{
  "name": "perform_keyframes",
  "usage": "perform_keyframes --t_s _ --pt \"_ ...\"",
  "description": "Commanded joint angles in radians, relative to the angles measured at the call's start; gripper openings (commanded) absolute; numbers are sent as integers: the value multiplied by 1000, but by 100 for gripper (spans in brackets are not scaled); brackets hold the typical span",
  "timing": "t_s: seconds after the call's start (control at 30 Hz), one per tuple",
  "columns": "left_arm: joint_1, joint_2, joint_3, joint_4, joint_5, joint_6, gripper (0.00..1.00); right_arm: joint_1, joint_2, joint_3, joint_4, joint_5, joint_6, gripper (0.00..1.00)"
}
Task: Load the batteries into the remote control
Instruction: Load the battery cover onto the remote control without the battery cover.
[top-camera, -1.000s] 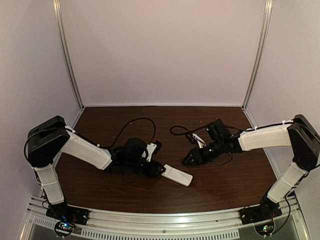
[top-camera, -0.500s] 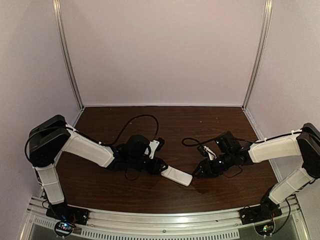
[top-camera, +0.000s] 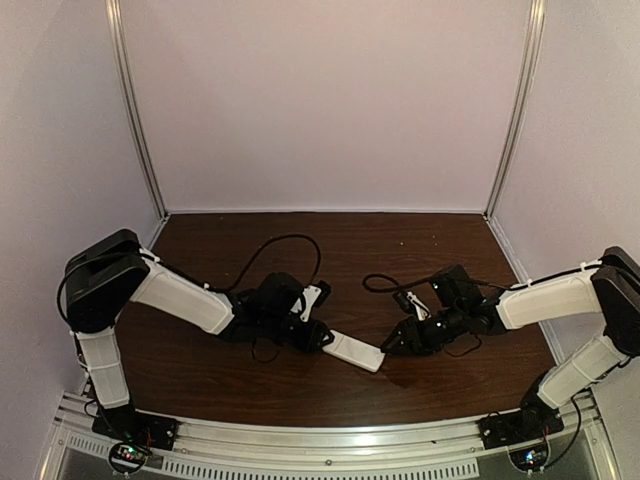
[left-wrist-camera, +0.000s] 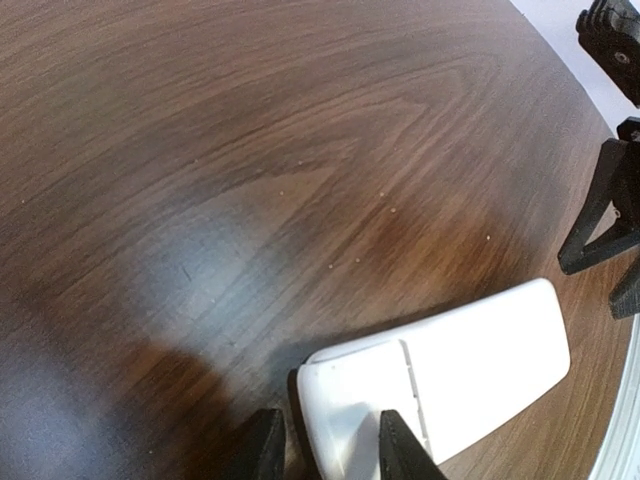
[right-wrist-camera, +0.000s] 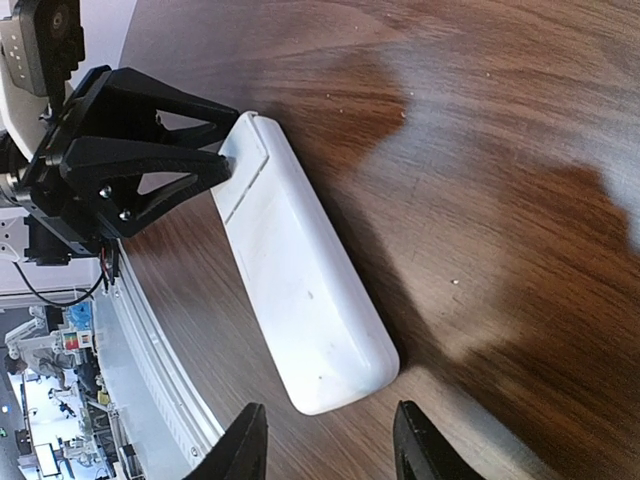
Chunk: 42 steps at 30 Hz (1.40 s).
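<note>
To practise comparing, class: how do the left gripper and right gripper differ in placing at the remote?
The left gripper is at the seamed end of the remote control, the right gripper at its plain end. The left gripper's fingers straddle that end; the right gripper's open fingers sit just short. Both are black-fingered, low over the table.

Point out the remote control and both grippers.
remote control (top-camera: 353, 350), top view, middle of its white back.
left gripper (left-wrist-camera: 330, 425), left wrist view, midway between its fingertips.
right gripper (right-wrist-camera: 328, 410), right wrist view, midway between its fingertips.
</note>
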Motion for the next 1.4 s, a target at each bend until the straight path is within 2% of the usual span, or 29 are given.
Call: perform_keyframes --t_s 0.0,0.47,1.03,1.37 --pt "-1 30 34 -24 -11 16 31 12 21 -5 38 -2 9 44" --pt "-30 38 35 -70 -22 10 25 31 33 -22 9 10 -4 44" --pt "-55 41 27 -61 -21 -16 20 82 107 -52 150 0 74 31" --pt "-69 63 24 -45 24 -22 14 82 143 -45 193 -5 89 24"
